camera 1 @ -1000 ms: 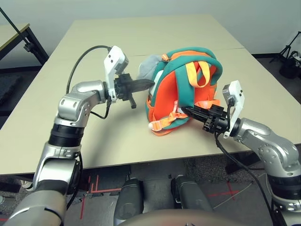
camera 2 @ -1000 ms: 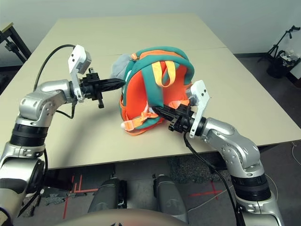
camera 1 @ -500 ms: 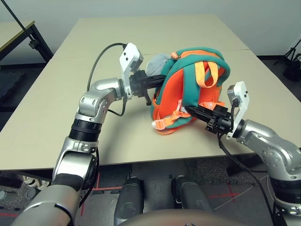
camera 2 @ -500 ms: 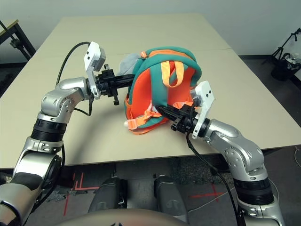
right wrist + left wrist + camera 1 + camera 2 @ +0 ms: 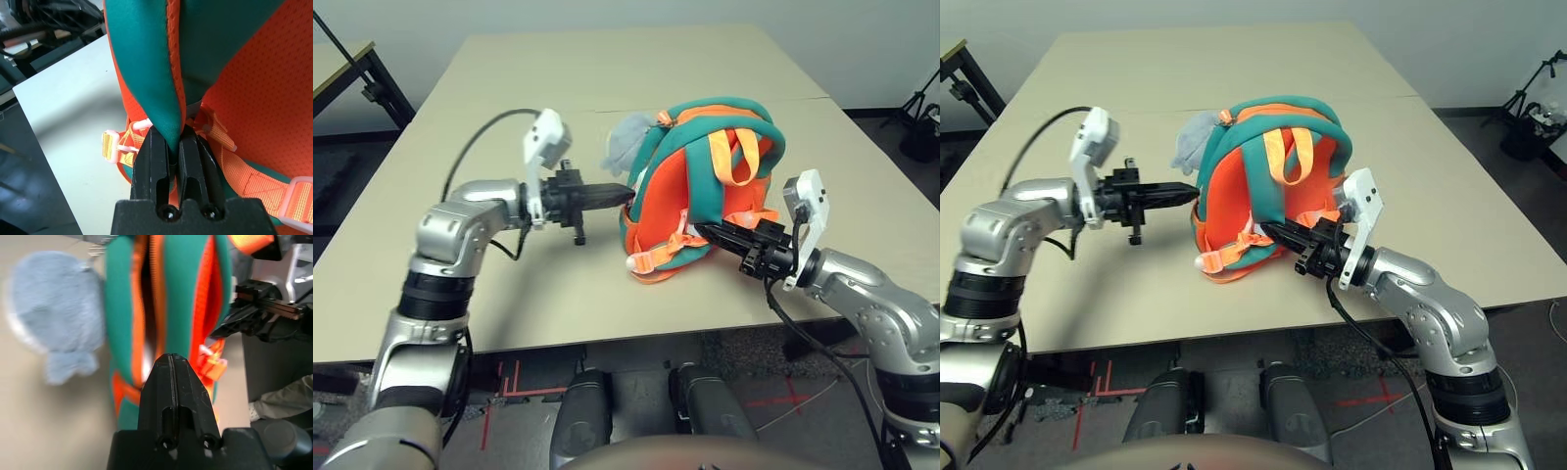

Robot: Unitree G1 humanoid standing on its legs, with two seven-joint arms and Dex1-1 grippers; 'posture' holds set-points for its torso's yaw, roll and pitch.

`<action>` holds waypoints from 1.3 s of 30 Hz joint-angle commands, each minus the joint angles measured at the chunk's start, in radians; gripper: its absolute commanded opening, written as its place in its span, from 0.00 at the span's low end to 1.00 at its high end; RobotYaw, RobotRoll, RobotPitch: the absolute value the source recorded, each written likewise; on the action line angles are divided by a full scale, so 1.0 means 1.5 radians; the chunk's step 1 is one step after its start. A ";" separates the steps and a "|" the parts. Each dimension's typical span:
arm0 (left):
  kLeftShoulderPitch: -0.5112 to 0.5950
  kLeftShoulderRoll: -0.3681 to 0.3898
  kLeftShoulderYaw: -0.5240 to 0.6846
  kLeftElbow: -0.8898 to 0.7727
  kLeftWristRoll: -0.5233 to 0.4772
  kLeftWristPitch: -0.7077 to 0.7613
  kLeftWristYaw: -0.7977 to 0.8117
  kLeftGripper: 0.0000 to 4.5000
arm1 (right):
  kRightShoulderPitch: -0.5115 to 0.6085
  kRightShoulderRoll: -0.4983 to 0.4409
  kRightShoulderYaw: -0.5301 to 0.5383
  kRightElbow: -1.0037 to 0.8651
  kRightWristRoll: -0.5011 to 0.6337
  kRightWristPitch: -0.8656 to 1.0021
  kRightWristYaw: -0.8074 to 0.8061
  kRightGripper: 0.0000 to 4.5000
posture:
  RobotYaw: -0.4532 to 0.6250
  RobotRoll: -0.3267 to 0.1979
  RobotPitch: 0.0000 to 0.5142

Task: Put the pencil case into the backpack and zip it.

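Teal and orange backpack (image 5: 705,181) upright on table (image 5: 509,88), right gripper (image 5: 172,142) pinching its teal strap (image 5: 146,63), left gripper (image 5: 171,364) fingers pressed together at the zipper slit (image 5: 149,308), grey plush charm (image 5: 54,313) beside.

Left gripper (image 5: 625,192) fingers pressed together; right gripper (image 5: 703,231) fingers pinched, both arms reaching inward.

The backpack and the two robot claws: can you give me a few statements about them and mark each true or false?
1. The backpack stands upright on the table. True.
2. The right gripper is open, touching nothing. False: it is shut on a teal strap of the backpack.
3. The left gripper is shut and holds nothing. True.
4. A white pencil case lies on the table beside the backpack. False: none is in sight.
5. A grey plush charm hangs on the backpack's side nearer the left gripper. True.
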 commanded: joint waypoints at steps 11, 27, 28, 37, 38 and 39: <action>-0.047 -0.011 0.049 0.103 0.030 -0.076 0.075 0.82 | -0.016 -0.012 0.013 0.022 -0.009 0.017 0.018 0.00 | 0.28 0.62 0.19; -0.201 -0.144 0.045 0.391 0.044 -0.171 0.059 1.00 | -0.010 -0.008 0.012 0.013 -0.011 0.014 0.006 0.00 | 0.24 0.62 0.19; -0.208 -0.150 0.047 0.405 0.042 -0.169 0.055 1.00 | -0.009 -0.008 0.010 0.012 -0.011 0.014 0.005 0.00 | 0.24 0.62 0.19; -0.218 -0.200 0.033 0.485 0.053 -0.171 0.015 1.00 | 0.000 -0.006 0.006 0.004 -0.011 0.009 -0.005 0.00 | 0.22 0.62 0.15; -0.217 -0.207 0.037 0.490 0.050 -0.172 0.013 1.00 | 0.000 -0.006 0.007 0.004 -0.011 0.008 -0.006 0.00 | 0.22 0.62 0.15; -0.215 -0.213 0.041 0.494 0.045 -0.169 0.010 1.00 | 0.000 -0.006 0.007 0.003 -0.011 0.008 -0.006 0.00 | 0.22 0.62 0.15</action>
